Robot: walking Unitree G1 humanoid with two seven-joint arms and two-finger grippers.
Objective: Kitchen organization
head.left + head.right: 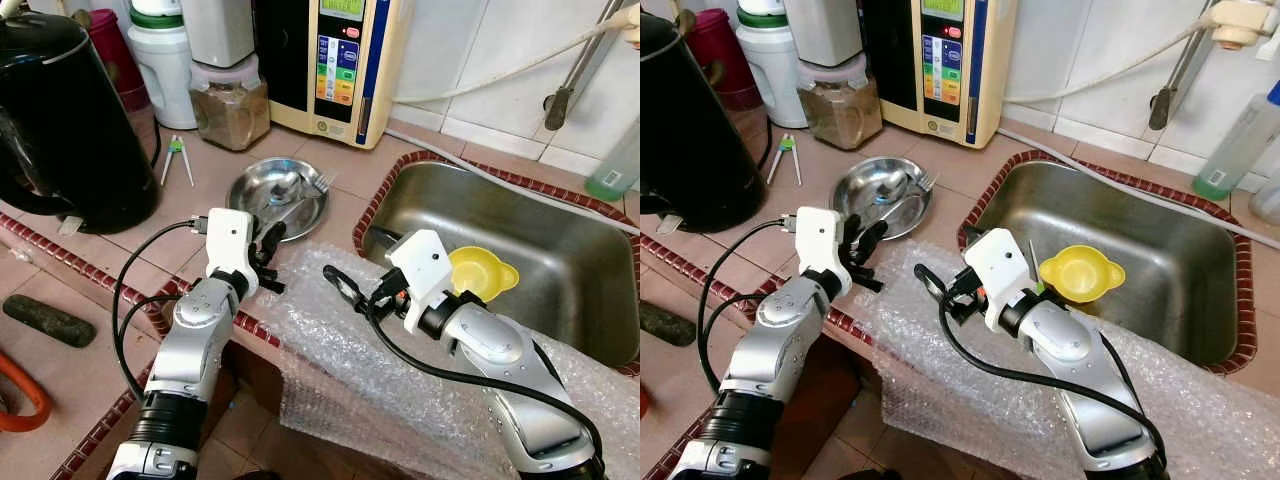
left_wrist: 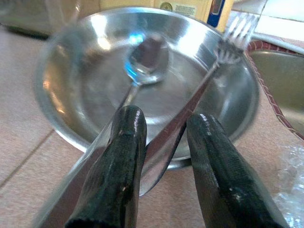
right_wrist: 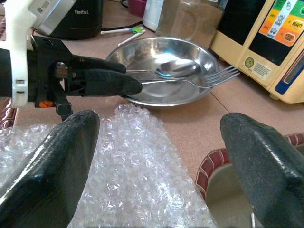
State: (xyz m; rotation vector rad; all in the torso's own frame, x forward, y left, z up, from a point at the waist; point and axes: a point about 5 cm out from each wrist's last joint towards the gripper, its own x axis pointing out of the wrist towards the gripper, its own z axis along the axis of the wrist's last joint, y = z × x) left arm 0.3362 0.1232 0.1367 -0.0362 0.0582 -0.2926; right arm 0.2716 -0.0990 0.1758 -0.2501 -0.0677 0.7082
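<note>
A shallow round stainless-steel bowl (image 1: 278, 186) sits on the terracotta tiled counter (image 1: 90, 370), just left of the sink and near the front of a cream water-purifier unit (image 1: 335, 65). Inside it lie a polished metal spoon (image 2: 145, 57), bowl end towards the middle, and a slim metal fork (image 2: 228, 45) whose tines overhang the far right rim. The left gripper (image 1: 266, 250) is at the bowl's near edge; its two rounded, matte black fingers (image 2: 118, 166) stand a little apart with the fork's flat handle running between them, and whether they actually press on it cannot be told. The right gripper (image 1: 342, 288) hovers over a crinkled sheet of clear bubble wrap (image 1: 330, 370) draped over the counter's near edge, its fingers spread wide and holding nothing.

To the right, the rectangular brushed-steel sink (image 1: 560, 250), edged with small red mosaic tiles, holds a glossy yellow plastic bowl (image 1: 480, 272). At the far left stands a black plastic electric kettle (image 1: 60, 120). Beside it, further along the back, are a clear glass jar of brown powder (image 1: 230, 105) and a white canister with a green lid (image 1: 160, 50). A pair of white tongs with a green hinge (image 1: 177, 155) lies flat between kettle and bowl. A translucent green bottle (image 1: 615, 165) stands at the far right against white wall tiles
</note>
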